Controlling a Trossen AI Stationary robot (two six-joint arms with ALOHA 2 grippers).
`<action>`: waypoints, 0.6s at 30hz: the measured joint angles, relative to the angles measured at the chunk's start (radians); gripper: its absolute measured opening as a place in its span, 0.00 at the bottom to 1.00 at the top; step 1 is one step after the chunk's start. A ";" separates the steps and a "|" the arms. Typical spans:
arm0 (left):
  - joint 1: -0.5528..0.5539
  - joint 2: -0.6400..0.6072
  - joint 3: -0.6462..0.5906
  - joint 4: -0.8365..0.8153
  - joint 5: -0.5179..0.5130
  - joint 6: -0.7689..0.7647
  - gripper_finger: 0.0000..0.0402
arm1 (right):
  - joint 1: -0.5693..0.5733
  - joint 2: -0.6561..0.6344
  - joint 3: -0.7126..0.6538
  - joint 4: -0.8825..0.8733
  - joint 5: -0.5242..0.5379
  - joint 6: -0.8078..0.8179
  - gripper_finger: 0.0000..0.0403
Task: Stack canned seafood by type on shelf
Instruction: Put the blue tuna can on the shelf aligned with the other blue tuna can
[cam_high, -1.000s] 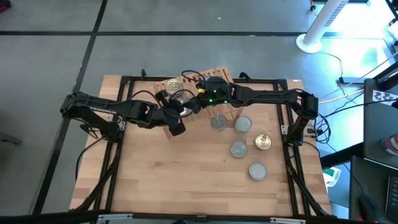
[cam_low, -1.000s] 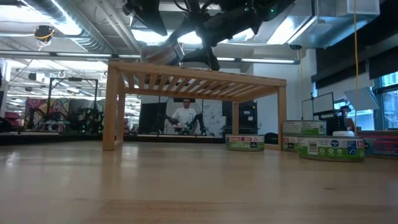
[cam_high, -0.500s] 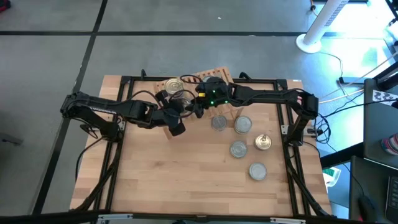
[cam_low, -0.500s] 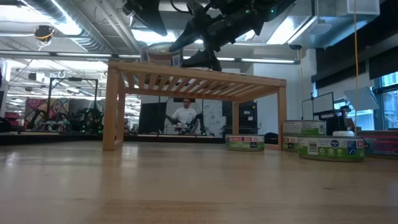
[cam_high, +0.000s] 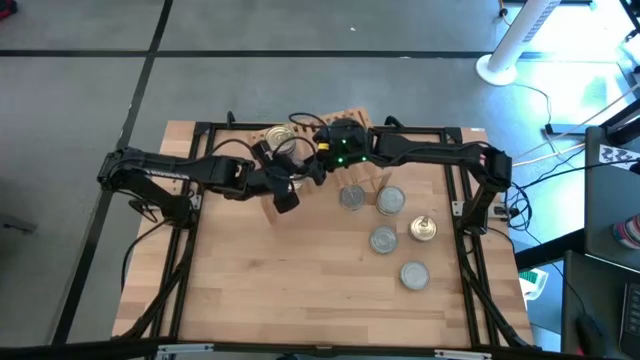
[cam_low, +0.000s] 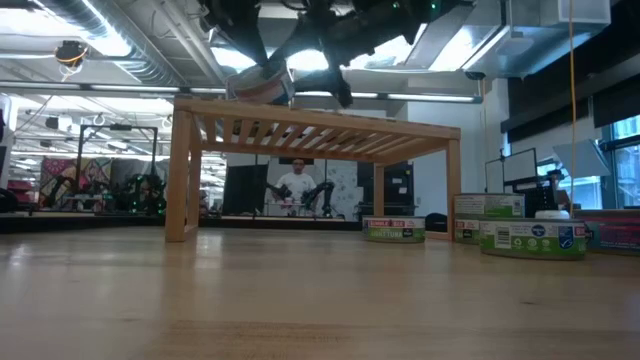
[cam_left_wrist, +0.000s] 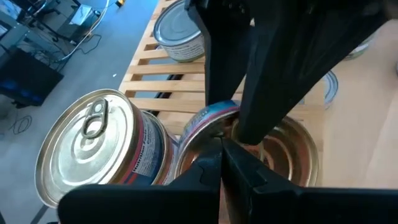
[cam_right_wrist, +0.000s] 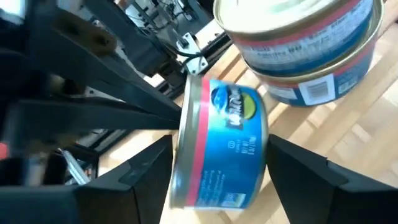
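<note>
The shelf (cam_low: 320, 125) stands near the table's far edge (cam_high: 345, 118). On it are a stack of two gold-topped tins (cam_right_wrist: 305, 43) (cam_left_wrist: 93, 143) and a silver-topped tin (cam_left_wrist: 177, 31). A blue-labelled tin (cam_right_wrist: 224, 143) is tipped up beside the stack, at the shelf's left end (cam_low: 262, 82). My right gripper (cam_right_wrist: 217, 155) (cam_high: 308, 168) has one finger on each side of this tin. My left gripper (cam_left_wrist: 221, 165) (cam_high: 284, 190) is shut, and its tips are at the tin's gold face (cam_left_wrist: 273, 149). My right gripper holds the blue-labelled tin between its two fingers (cam_right_wrist: 143, 180), one on each flat face (cam_right_wrist: 186, 143). It comes level from the table's right side. The tin is tilted, and its lower edge (cam_low: 250, 95) is at the shelf top. My left gripper's shut tips are at the tin's rim (cam_left_wrist: 214, 140), but I cannot tell whether they touch it.
Several more tins lie on the table's right half: silver-topped ones (cam_high: 351, 197) (cam_high: 390, 200) (cam_high: 383, 239) (cam_high: 414, 274) and a gold one (cam_high: 424, 229). They show with green labels in the low view (cam_low: 395, 229) (cam_low: 530, 237). A person is in the room beyond the table (cam_low: 295, 185).
Half a second ago the blue-labelled tin lay nearly level on the shelf's left end; now it is tipped up again. My left gripper has moved a little toward the far edge, closer to the tin.
</note>
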 joint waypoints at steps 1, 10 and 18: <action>0.003 0.000 0.000 0.000 0.000 0.000 0.01 | 0.000 0.000 0.010 -0.016 0.007 0.004 0.62; 0.026 0.000 0.000 0.000 0.068 -0.005 0.01 | 0.000 0.000 0.027 -0.092 0.092 -0.009 0.62; 0.026 0.000 0.000 0.000 0.068 -0.005 0.01 | 0.000 0.000 0.027 -0.159 0.172 -0.093 0.62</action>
